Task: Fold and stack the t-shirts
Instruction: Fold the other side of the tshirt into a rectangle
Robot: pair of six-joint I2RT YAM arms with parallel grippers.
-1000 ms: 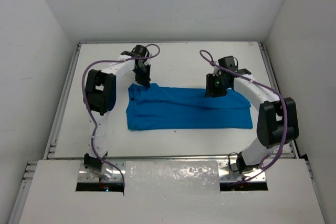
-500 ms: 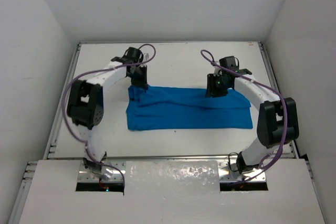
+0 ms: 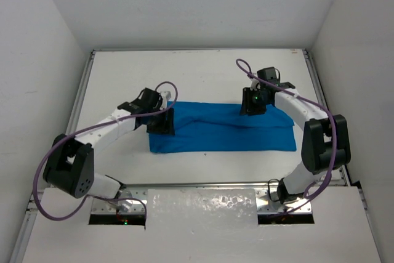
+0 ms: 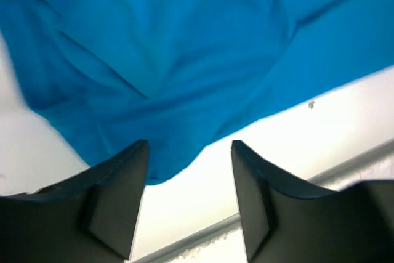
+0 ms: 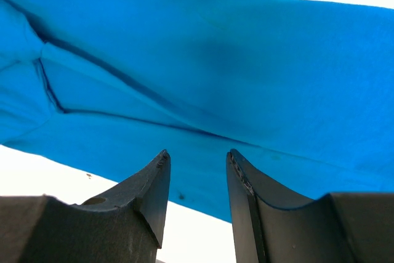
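Your left fingers (image 4: 123, 189) are spread wide and hold nothing. A rounded corner of the blue t-shirt (image 3: 228, 129) dips into the space between their tips. The rest of the cloth spreads out past them with some soft creases. Below that corner, between and beside the tips, you see the bare white desk (image 3: 203, 72). From above, these fingers sit over the left end of the t-shirt, a little way above it. They do not touch the cloth.

The t-shirt lies flat on the desk, folded into one long band. It runs from the left fingers across to the right fingers and a bit past them. A long crease goes down its length.

Your right fingers (image 5: 144, 195) are a little apart, with a thin space between them, and they hold nothing too. Blue cloth fills almost all you see past them. A long fold line runs across just ahead of the tips. A strip of white desk shows beside the left one. From above, these fingers are at the far edge of the t-shirt, near its right end.
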